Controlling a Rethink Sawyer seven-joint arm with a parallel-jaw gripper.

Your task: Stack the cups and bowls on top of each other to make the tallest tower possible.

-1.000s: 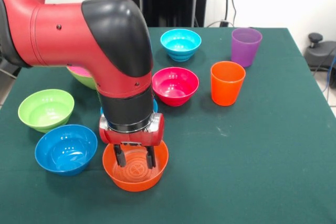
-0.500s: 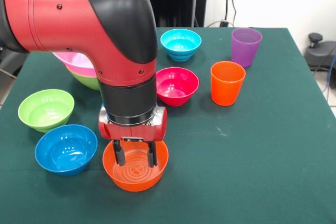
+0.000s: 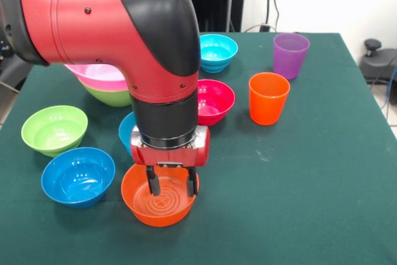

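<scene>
The gripper [image 3: 172, 184] hangs over the orange bowl [image 3: 159, 200], fingers [image 3: 152, 182] spread and empty, apparently poised to seize its rim for stacking.

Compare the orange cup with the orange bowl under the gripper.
The orange cup is taller than wide; the orange bowl is wide and shallow. The cup stands just in front of the purple cup; the bowl sits at the near edge with the gripper reaching into it. Both are orange, upright and open-topped.
</scene>
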